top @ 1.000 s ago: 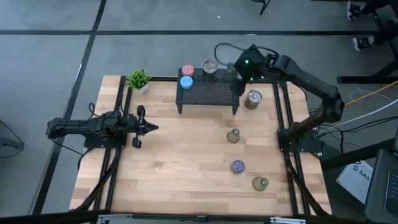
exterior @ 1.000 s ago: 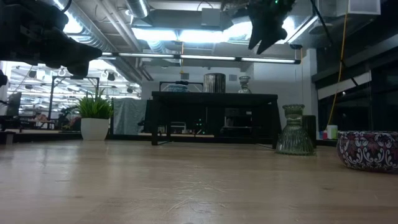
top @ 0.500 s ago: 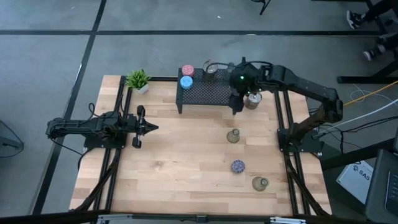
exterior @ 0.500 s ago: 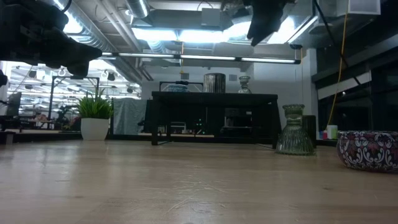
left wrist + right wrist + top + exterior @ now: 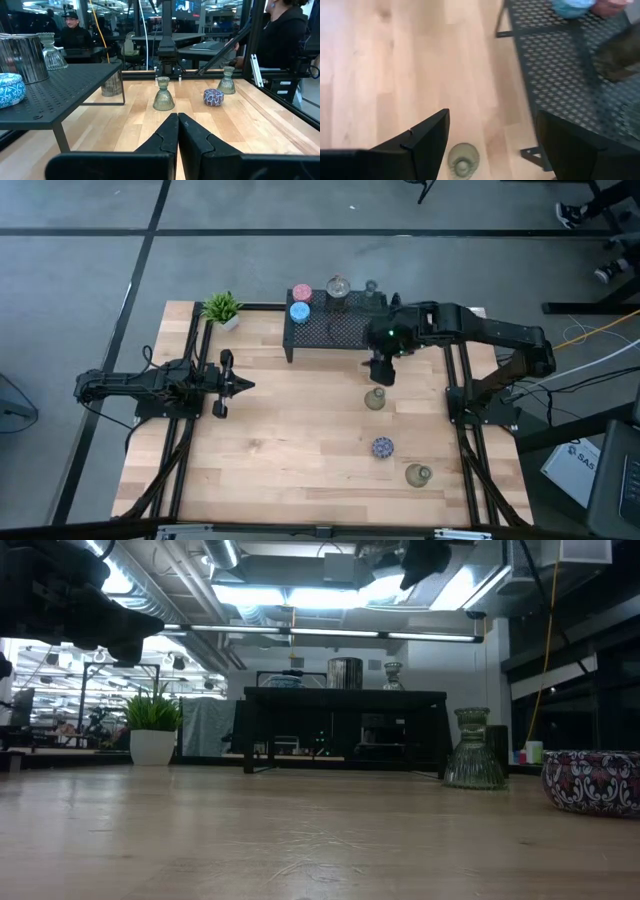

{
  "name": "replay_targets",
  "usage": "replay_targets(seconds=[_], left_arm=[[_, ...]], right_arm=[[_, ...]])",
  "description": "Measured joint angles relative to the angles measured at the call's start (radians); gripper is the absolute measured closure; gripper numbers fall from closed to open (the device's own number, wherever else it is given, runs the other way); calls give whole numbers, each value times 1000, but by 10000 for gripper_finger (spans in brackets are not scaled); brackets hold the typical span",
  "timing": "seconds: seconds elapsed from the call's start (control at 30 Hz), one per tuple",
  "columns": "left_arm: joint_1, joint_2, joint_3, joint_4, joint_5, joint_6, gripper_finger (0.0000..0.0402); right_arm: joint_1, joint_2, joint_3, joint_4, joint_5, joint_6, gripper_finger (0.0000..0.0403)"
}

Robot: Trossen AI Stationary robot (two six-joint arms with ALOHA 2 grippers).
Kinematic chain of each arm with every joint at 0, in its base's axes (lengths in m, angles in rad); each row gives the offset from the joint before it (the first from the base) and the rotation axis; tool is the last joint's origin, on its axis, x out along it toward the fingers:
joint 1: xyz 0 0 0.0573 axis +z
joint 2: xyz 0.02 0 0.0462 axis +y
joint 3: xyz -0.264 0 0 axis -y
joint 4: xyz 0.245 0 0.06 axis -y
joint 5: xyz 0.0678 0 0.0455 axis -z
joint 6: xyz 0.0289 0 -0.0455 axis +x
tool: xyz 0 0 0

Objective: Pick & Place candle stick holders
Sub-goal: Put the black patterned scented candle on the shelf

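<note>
Three candle stick holders stand on the table: an olive-grey one (image 5: 375, 399), a speckled dark blue one (image 5: 382, 447) and another olive one (image 5: 418, 474). A silver one (image 5: 111, 85) stands on the table by the rack's right end. On the black mesh rack (image 5: 335, 330) stand a pink holder (image 5: 302, 293), a light blue one (image 5: 299, 311), a silver one (image 5: 337, 288) and a glass one (image 5: 371, 287). My right gripper (image 5: 380, 370) hangs open, high above the table, just beyond the olive-grey holder (image 5: 463, 159). My left gripper (image 5: 235, 385) waits shut at the table's left.
A small green potted plant (image 5: 222, 308) stands at the far left corner, beside the rack. Black rails run along the left and right sides of the wooden table (image 5: 290, 450). People sit at desks beyond the table in the left wrist view.
My right gripper has swung from above the rack's far right corner toward the table's near edge, past the rack's right end, to a place over the olive-grey holder. It has rolled as it went and stayed open. No holder has moved.
</note>
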Motion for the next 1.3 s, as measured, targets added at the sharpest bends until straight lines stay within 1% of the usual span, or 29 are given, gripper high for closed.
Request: replay_targets(seconds=[0.53, 0.7, 0.87, 0.97, 1.17, 1.3], left_arm=[[0, 0, 0, 0, 0, 0, 396], [0, 0, 0, 0, 0, 0, 395], [0, 0, 0, 0, 0, 0, 395], [0, 0, 0, 0, 0, 0, 395], [0, 0, 0, 0, 0, 0, 394], [0, 0, 0, 0, 0, 0, 395]], right_arm=[[307, 4, -1, -118, 0, 4, 105], [419, 32, -1, -117, 0, 4, 105], [486, 83, -1, -114, 0, 34, 102], [512, 115, -1, -114, -1, 52, 89], [548, 171, -1, -113, 0, 61, 46], [560, 192, -3, -112, 0, 98, 25]])
